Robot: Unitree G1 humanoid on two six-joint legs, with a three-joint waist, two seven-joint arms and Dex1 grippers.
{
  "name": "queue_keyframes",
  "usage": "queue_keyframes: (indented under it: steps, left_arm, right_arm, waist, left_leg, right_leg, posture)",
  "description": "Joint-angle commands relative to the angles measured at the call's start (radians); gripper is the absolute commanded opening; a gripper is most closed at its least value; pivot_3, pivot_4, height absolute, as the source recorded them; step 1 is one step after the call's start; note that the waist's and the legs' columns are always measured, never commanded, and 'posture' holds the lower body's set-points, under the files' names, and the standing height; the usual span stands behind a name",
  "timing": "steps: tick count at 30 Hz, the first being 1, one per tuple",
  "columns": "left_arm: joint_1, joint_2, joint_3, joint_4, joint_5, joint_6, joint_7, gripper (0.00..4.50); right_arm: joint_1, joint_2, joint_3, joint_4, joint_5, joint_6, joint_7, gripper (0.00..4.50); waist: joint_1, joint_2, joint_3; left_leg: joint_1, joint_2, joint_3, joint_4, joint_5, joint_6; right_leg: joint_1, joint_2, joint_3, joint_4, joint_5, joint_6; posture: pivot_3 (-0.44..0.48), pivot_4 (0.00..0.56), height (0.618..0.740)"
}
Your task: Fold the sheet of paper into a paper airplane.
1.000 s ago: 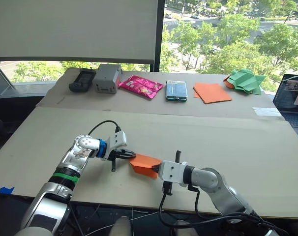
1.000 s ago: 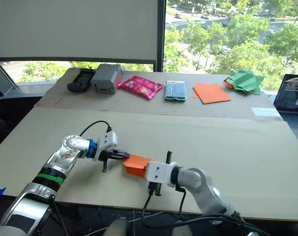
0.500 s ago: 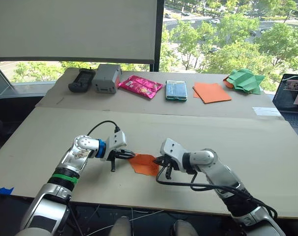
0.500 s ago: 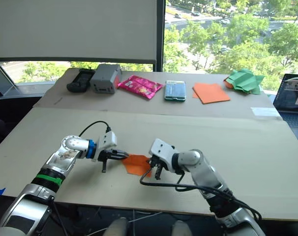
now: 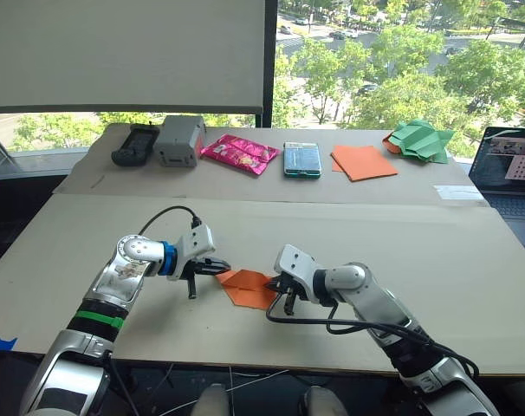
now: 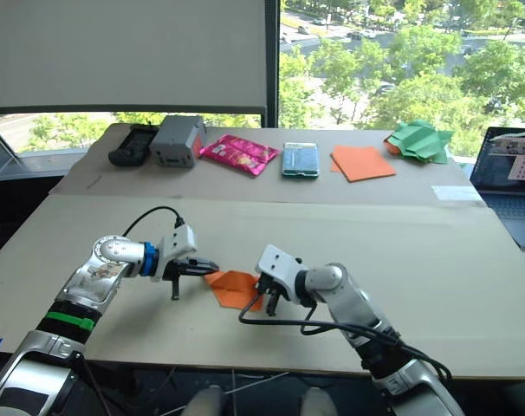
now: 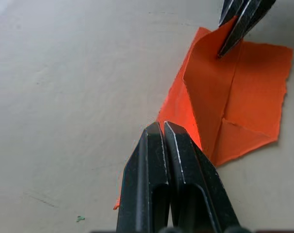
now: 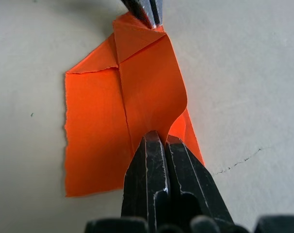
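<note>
The sheet of paper (image 5: 249, 287), partly folded, lies on the table (image 5: 470, 286) near its front edge. The left gripper (image 5: 221, 269) is shut just above its nine o'clock corner and the right gripper (image 5: 275, 289) is clamped on its three o'clock edge

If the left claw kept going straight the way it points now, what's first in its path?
The left claw, shut just above the sheet of paper, points across the paper at the right claw pinching its far edge. Depth is uncertain, but that claw looks first.
</note>
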Motion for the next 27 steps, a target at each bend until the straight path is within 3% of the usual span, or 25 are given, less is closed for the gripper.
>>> queue_keyframes:
  steps: [1,7,19,20,27]
  left_arm:
    - [0.018,0.011,0.039,-0.161,-0.082,0.09,-0.013,0.14]
    - [0.08,0.012,0.02,-0.211,-0.12,0.147,-0.019,0.14]
    - [0.016,-0.06,-0.062,0.089,-0.011,-0.022,-0.017,0.14]
    - [0.013,-0.067,-0.064,0.104,-0.009,-0.029,-0.017,0.14]
    - [0.0,-0.092,-0.066,0.146,-0.002,-0.045,-0.015,0.14]
  right_arm:
    - [0.016,-0.001,0.032,0.045,-0.034,0.02,-0.027,0.01]
    - [0.012,-0.007,0.044,0.049,-0.034,0.028,-0.033,0.01]
    - [-0.003,-0.012,0.052,0.017,-0.029,0.043,-0.035,0.01]
    - [-0.004,-0.012,0.054,0.015,-0.03,0.041,-0.035,0.64]
    - [-0.011,0.011,-0.013,-0.063,0.008,0.046,-0.066,2.97]
  waist:
    - [-0.003,0.0,0.0]
    - [-0.005,0.002,-0.001]
    - [-0.002,0.0,-0.001]
    - [-0.002,0.001,-0.001]
    - [0.002,0.001,-0.001]
  left_leg:
    - [0.0,0.0,0.0,0.0,0.0,0.0]
    - [0.002,0.0,0.0,0.0,0.0,0.0]
    - [0.001,0.0,0.0,0.0,0.0,0.0]
    - [0.001,0.0,0.0,0.0,0.0,0.0]
    - [0.0,0.0,0.0,0.0,0.0,0.0]
  right_leg:
    - [0.0,0.0,0.0,0.0,0.0,0.0]
    - [0.0,0.0,0.001,0.001,0.0,-0.001]
    - [-0.001,0.0,0.001,0.001,0.0,-0.001]
    - [-0.001,0.0,0.001,0.001,0.0,-0.001]
    - [-0.001,0.0,0.001,0.001,0.0,-0.001]
  posture:
    - [0.0,0.15,0.702]
    - [0.0,0.15,0.702]
    - [0.0,0.15,0.702]
    - [0.0,0.15,0.702]
    - [0.0,0.15,0.702]
